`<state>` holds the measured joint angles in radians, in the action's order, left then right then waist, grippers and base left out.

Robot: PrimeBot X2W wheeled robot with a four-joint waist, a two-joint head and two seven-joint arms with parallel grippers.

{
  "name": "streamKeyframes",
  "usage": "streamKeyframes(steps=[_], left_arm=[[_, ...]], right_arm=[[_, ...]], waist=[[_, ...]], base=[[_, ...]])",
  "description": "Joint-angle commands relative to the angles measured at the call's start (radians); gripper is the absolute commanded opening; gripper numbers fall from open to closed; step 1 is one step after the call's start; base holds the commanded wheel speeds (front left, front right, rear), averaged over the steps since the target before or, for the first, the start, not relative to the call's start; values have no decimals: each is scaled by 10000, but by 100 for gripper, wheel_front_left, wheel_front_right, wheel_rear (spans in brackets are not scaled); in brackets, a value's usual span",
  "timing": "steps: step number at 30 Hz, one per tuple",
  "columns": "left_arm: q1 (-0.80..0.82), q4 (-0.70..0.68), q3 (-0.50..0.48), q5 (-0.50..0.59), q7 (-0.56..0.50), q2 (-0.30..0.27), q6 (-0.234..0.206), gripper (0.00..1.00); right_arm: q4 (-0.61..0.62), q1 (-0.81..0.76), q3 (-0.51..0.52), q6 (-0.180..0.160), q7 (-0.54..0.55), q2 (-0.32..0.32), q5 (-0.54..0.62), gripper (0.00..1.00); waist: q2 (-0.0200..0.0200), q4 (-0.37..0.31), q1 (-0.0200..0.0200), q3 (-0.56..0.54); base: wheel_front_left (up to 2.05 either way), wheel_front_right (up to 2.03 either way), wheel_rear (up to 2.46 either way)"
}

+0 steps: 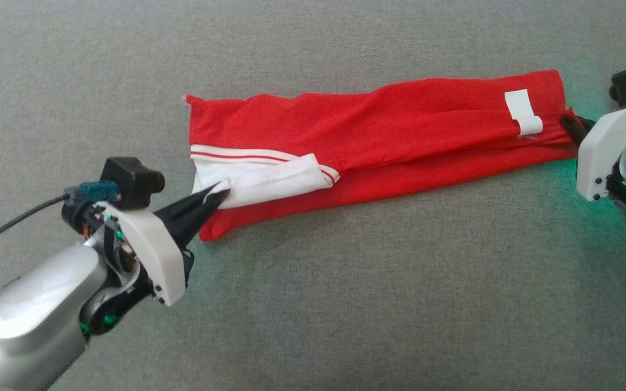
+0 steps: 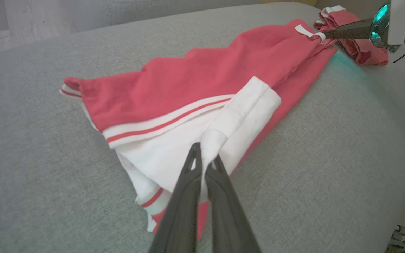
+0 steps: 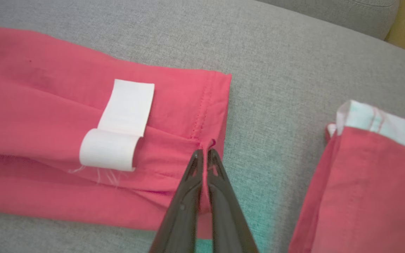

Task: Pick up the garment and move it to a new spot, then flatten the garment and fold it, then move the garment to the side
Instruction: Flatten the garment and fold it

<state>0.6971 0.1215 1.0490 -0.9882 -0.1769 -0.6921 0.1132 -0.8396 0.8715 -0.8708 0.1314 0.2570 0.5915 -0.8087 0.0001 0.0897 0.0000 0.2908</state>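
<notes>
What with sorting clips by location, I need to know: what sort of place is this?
Likely a home-style room, though I can't be sure: the red garment lies on a grey upholstered sofa seat, with a stitched back cushion behind it.

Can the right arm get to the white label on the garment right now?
Probably not yet: the label lies bare and close, but the right gripper is shut on the garment hem.
</notes>
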Motion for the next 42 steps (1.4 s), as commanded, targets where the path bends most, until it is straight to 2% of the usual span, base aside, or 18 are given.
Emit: streamKeyframes(steps=[1, 2, 3, 4, 10, 16, 21, 24, 28, 31, 32, 42], left_arm=[[245, -211, -367, -92, -24, -396, -37, 0], [243, -181, -348, -58, -12, -368, -63, 0], [261, -142, -346, 35, 62, -342, -110, 58], [267, -88, -358, 105, 161, -303, -157, 100], [238, 302, -840, 234, 1318, 79, -611, 100], [70, 796, -1947, 329, 3579, 624, -1604, 100], [-512, 812, -3264, 494, 4358, 1146, -2361, 100], [-1202, 352, -4615, 1134, 4379, 1643, -2611, 100], [-2559, -89, -6027, 2142, 4383, 2354, -2528, 100], [-3445, -283, -6732, 2826, 4384, 2968, -2289, 100], [-3445, -283, -6732, 2826, 4384, 2968, -2289, 100], [-5365, 200, -8190, 4628, 4385, 4859, -927, 100]], right_arm=[[166, -62, -95, -7, 32, 356, -89, 0], [124, -15, -124, -7, -27, 361, -77, 44], [73, 15, -135, -7, -83, 335, -98, 100], [40, 34, -129, -7, -169, 291, -148, 100], [-205, 256, 80, -7, -905, 71, -347, 100], [-83, 425, 775, -7, -2399, -409, -819, 100], [504, 376, 1313, -7, -3880, -1070, -1029, 100], [812, 212, 1700, -7, -4605, -1504, -1016, 100], [1099, -313, 2361, -7, -5053, -2165, -704, 100], [1217, -922, 2956, -7, -5161, -2637, -77, 100], [1217, -922, 2956, -7, -5161, -2637, -77, 100], [2557, -4271, 6359, -7, -5186, -4797, 2996, 100]], waist=[[-1, -52, 0, 25], [-1, -83, 0, 31], [-1, -112, 0, 29], [-1, -142, 0, 20], [-1, -305, 0, -190], [-1, -419, 0, -669], [-1, -526, 0, -1169], [-1, -574, 0, -1473], [-1, -635, 0, -1804], [-1, -640, 0, -1931], [-1, -640, 0, -1931], [-1, -712, 0, -2061]], base=[[0, 0, 0], [0, 0, 0], [0, 0, 0], [0, 0, 0], [0, 0, 0], [0, 0, 0], [0, 0, 0], [0, 0, 0], [0, 0, 0], [0, 0, 0], [0, 0, 0], [0, 0, 0]])
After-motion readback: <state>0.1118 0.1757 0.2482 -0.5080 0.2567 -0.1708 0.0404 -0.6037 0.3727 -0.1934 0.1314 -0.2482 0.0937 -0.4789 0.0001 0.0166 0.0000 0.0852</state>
